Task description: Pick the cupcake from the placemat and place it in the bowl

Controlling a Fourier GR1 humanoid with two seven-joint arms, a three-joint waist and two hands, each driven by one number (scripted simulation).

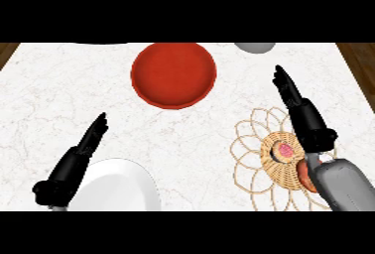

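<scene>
A woven placemat (256,149) with looped edges lies at the right of the counter. On its middle sits the cupcake (284,151), pink-topped with a dark wrapper, just left of my right arm. A red bowl (173,74) stands at the far middle. My right hand (296,101) stretches above the placemat's far edge, fingers straight and pointing away, open, holding nothing. My left hand (82,151) rests open at the lower left, fingers straight.
A white plate (124,186) lies at the lower left, beside my left hand. A grey round object (255,46) shows at the far edge, right of the bowl. An orange-red thing (305,176) lies on the placemat, partly under my right forearm.
</scene>
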